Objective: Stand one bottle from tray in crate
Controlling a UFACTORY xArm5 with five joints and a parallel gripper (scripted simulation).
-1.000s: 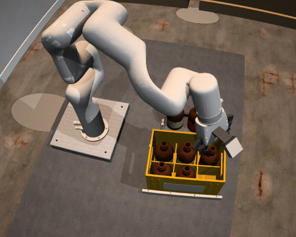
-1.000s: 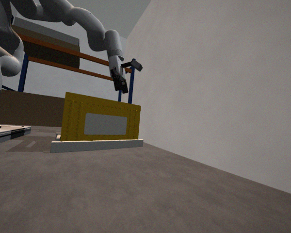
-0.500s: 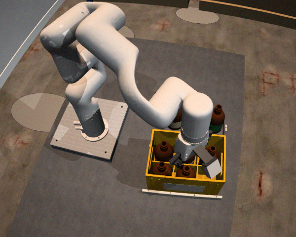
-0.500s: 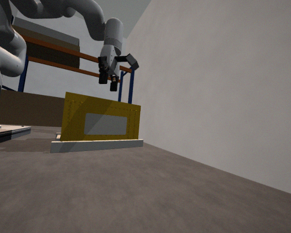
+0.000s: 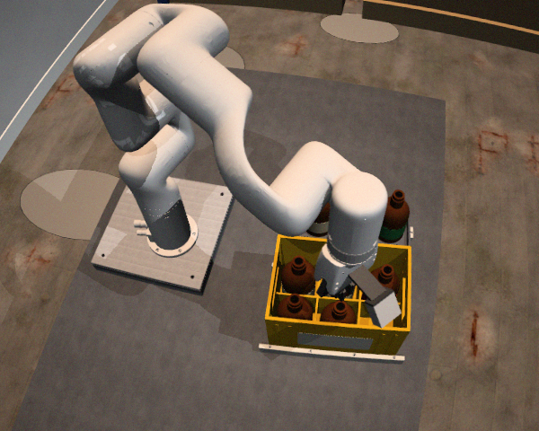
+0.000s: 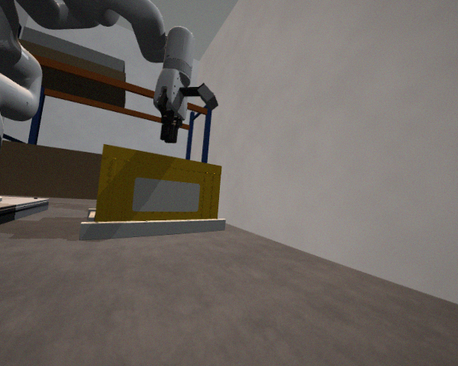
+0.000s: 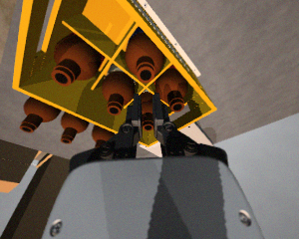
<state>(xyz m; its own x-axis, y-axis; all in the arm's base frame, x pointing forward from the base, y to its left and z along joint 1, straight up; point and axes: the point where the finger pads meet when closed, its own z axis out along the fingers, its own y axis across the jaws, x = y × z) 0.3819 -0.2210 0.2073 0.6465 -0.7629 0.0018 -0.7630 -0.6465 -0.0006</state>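
The yellow crate (image 5: pixel 284 336) (image 6: pixel 114 177) (image 7: pixel 20 45) stands level on the grey mat. Brown bottles (image 5: pixel 297 273) (image 5: pixel 294 306) (image 5: pixel 339 312) (image 5: pixel 386 276) stand in its cells; the wrist view shows a fifth one (image 7: pixel 148 119) straight under the fingers. One corner cell (image 7: pixel 102 17) is empty. My gripper (image 5: pixel 337 294) (image 6: pixel 169 139) (image 7: pixel 147 103) hangs above the crate's back middle cell, fingers slightly open with nothing between them. Three bottles (image 7: pixel 32 119) (image 7: pixel 70 131) (image 7: pixel 102 134) stand upright behind the crate. In the top view only the green-labelled one (image 5: pixel 395 211) shows fully; the arm hides the rest. A corner of the tray (image 5: pixel 410 231) shows.
A white rail (image 5: pixel 330 352) (image 6: pixel 150 227) lies along the crate's front. The arm's base plate (image 5: pixel 121 250) sits to the left. A plain wall (image 6: pixel 340 137) rises at the right, with blue and orange shelving (image 6: pixel 205 130) behind the crate.
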